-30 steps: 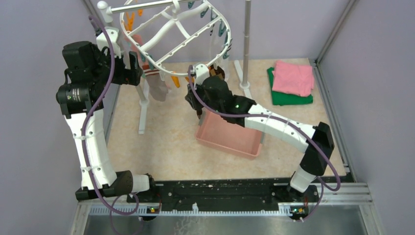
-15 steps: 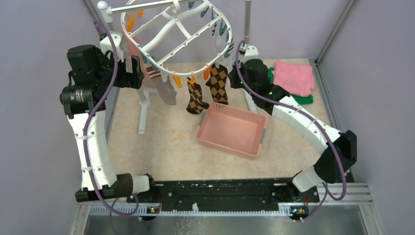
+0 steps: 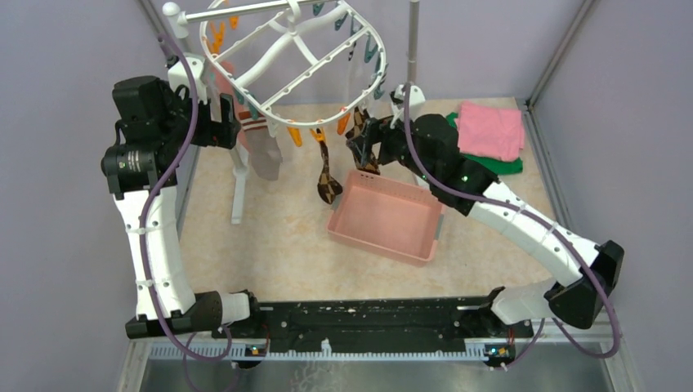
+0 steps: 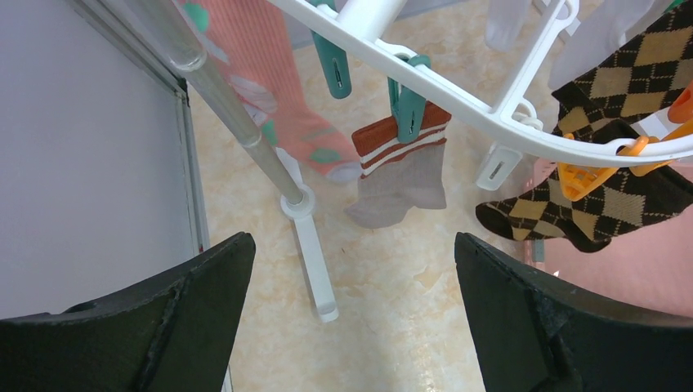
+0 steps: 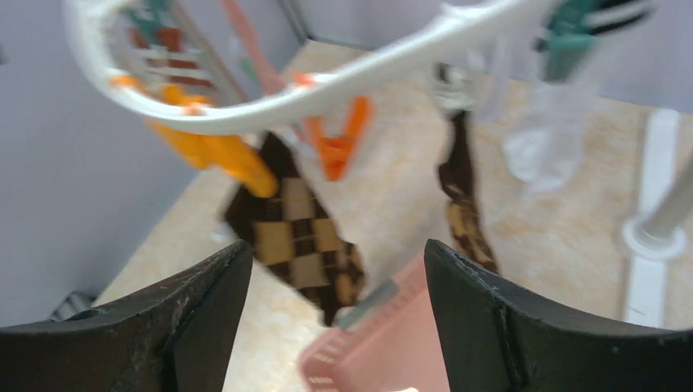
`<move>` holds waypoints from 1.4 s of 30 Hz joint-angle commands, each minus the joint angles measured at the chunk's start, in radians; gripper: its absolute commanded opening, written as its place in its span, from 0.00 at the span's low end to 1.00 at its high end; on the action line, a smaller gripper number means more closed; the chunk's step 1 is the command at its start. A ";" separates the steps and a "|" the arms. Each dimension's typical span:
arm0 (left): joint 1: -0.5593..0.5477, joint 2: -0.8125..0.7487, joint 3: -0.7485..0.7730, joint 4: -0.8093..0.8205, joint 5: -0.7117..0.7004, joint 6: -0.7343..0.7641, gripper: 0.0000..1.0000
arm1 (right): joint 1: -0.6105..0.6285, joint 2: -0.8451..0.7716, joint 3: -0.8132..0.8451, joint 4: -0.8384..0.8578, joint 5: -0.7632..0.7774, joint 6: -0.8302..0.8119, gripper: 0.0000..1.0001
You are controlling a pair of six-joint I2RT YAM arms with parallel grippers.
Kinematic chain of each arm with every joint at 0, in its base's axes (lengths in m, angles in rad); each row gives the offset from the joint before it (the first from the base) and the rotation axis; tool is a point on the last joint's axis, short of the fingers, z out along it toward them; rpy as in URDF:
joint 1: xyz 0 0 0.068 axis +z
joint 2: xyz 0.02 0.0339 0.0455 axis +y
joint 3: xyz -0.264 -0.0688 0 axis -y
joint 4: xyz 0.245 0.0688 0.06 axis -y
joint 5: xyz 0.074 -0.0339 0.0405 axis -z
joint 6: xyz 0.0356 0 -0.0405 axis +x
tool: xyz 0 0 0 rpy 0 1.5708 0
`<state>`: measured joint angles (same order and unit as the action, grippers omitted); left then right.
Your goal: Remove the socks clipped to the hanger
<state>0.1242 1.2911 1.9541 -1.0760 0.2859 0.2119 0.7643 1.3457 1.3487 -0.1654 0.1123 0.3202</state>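
The hanger (image 3: 294, 59), a white oval frame rimmed with orange and teal clips, hangs at the back left. A brown-and-black diamond sock (image 3: 328, 176) dangles from its front rim over the floor. My right gripper (image 3: 362, 145) is open just right of it, up against a second diamond sock. In the right wrist view the diamond socks (image 5: 298, 237) (image 5: 466, 204) hang beyond my right gripper (image 5: 335, 278), with nothing between its fingers. My left gripper (image 4: 351, 269) is wide open and empty below the rim (image 4: 458, 90), facing a grey brown-striped sock (image 4: 400, 175) and a pink sock (image 4: 278, 90).
A pink tray (image 3: 421, 245) lies on the floor under the hanger's front. Folded pink and green cloths (image 3: 489, 135) lie at the back right. Metal-and-white stand poles rise at the back right (image 3: 413, 49) and at the left (image 4: 237, 122). Purple walls close in the sides.
My right arm has moved right from the front diamond sock to the second one, and its jaws have opened. The front diamond sock has turned edge-on. The left arm has not moved.
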 commanded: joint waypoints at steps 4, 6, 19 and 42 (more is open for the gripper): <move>0.000 -0.026 -0.011 0.048 -0.002 0.003 0.99 | 0.146 0.023 0.114 0.024 0.051 -0.030 0.78; 0.000 -0.025 -0.001 0.045 0.000 0.000 0.99 | 0.160 0.076 0.132 0.029 0.008 -0.033 0.73; -0.001 -0.026 0.015 0.033 -0.010 0.006 0.99 | 0.201 0.298 0.226 0.028 0.086 -0.105 0.38; -0.001 -0.053 -0.060 0.059 -0.024 0.032 0.99 | -0.170 0.159 0.181 -0.016 0.118 -0.065 0.00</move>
<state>0.1242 1.2659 1.9125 -1.0645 0.2630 0.2272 0.6270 1.5494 1.5311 -0.1833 0.2352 0.2401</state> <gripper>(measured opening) 0.989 0.015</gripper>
